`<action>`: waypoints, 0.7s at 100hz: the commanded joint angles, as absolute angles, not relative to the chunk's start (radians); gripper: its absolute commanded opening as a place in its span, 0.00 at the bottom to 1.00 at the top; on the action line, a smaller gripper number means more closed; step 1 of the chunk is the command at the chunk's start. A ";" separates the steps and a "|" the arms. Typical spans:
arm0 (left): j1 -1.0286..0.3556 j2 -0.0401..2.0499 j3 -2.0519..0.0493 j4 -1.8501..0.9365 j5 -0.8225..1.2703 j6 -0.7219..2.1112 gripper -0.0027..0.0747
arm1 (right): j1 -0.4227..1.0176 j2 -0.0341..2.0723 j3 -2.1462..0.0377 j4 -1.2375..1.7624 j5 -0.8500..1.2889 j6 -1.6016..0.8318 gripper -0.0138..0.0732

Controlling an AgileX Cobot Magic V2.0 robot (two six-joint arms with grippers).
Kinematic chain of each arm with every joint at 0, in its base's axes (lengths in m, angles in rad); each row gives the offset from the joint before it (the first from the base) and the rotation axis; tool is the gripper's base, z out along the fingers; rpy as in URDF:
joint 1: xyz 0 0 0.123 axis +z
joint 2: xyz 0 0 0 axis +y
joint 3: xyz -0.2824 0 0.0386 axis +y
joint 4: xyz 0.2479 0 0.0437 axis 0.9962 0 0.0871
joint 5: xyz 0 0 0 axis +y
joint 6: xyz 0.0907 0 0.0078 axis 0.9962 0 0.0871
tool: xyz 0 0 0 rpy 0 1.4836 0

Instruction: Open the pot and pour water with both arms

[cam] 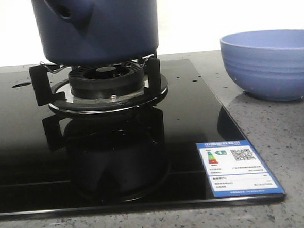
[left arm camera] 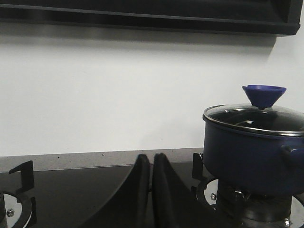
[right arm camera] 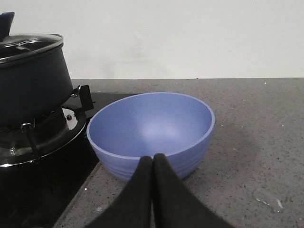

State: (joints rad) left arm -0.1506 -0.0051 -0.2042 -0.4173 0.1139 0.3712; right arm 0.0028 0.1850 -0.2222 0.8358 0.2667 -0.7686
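Both hands pressed together: left hand, right hand (glossy black hob).

Sticker: a blue-bordered white label is stuck flat on the black glass hob, at about 4 o'clock from the burner in the front view.
Header band: white characters are printed on the blue top strip, too small to be read.
Energy chart: coloured grade bars in green, yellow and red are seen at the upper left of the sticker; a small green mark is set beside them.
QR code: a black square code is printed at the upper right of the sticker.
Table rows: small dark print is set in ruled lines below; nothing can be made out.
Pot lid: faint marking on the glass, unreadable.
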 commanded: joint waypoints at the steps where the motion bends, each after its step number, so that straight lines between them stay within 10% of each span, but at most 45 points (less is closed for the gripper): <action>1: -0.149 -0.031 -0.229 -0.430 0.045 0.366 0.01 | -0.003 0.191 -0.245 0.860 0.205 -0.781 0.09; 70: -0.137 -0.031 -0.195 -0.228 0.051 0.323 0.01 | -0.003 0.191 -0.245 0.860 0.205 -0.781 0.09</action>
State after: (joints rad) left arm -0.1461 -0.0051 -0.1914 -0.3236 0.1139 0.3627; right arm 0.0028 0.1850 -0.2222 0.8424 0.2627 -0.7686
